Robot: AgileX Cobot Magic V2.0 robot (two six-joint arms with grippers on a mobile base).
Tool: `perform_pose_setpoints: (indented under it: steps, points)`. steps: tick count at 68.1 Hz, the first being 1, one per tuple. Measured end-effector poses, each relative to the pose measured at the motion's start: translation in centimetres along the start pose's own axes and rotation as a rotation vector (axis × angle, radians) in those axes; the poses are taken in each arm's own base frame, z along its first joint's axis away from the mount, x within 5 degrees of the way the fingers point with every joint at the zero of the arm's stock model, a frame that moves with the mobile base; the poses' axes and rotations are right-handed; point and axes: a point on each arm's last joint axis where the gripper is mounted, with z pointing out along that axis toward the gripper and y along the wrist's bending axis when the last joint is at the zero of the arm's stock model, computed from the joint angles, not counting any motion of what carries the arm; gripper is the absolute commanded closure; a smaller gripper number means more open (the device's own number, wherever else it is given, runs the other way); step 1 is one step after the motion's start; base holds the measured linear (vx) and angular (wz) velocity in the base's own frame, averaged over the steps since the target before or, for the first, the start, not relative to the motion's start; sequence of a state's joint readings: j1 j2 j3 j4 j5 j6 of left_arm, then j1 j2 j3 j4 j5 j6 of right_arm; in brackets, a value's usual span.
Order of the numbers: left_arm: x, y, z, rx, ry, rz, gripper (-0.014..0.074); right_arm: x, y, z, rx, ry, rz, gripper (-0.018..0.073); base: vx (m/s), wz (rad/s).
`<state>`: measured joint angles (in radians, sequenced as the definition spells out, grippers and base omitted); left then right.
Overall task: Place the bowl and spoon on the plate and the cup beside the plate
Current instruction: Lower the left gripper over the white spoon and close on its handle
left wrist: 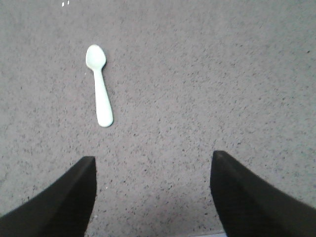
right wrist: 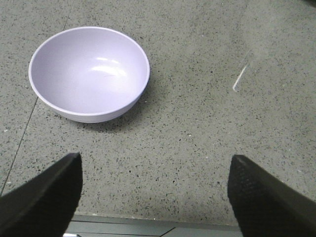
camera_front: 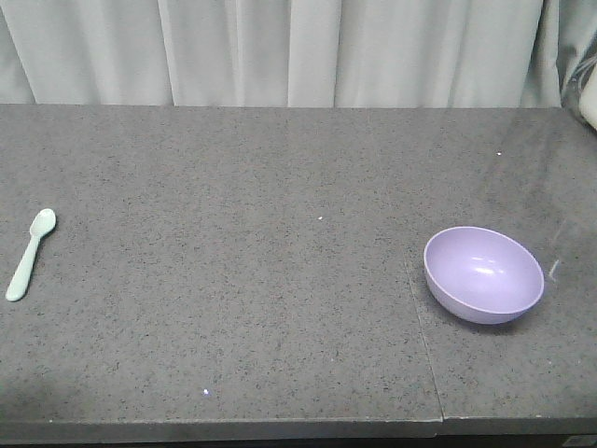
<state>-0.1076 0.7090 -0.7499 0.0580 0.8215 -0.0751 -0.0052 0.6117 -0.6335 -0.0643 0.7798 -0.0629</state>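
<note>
The lavender bowl stands upright on the grey table at the right; the right wrist view shows the bowl ahead and left of my right gripper, which is open and holds nothing. The mint-green spoon lies flat at the table's left edge. In the left wrist view the spoon lies ahead and to the left of my left gripper, open with bare table between its fingers. The plate and the cup are out of view. Neither gripper shows in the front view.
A seam runs across the grey speckled table left of the bowl. White curtains hang behind the far edge. The table's front edge lies just under my right gripper.
</note>
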Motion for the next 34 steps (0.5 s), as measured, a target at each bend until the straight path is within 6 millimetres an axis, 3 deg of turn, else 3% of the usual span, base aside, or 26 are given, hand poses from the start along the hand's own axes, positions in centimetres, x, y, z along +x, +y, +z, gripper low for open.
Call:
perform_pose_setpoints:
  steps: [11, 21, 34]
  points:
    - [-0.9, 0.2, 3.1, -0.049, 0.155, -0.015, 0.0127, 0.1, 0.0, 0.0, 0.0, 0.006, 0.0, -0.0003, 0.0, 0.0]
    - [-3.6, 0.8, 6.2, -0.088, 0.24, -0.036, 0.0127, 0.1, 0.0, 0.0, 0.0, 0.008, 0.0, -0.0003, 0.0, 0.0]
    - [-7.3, 3.0, 10.3, -0.131, 0.322, -0.073, 0.0127, 0.1, 0.0, 0.0, -0.001, 0.009, 0.0, -0.0003, 0.0, 0.0]
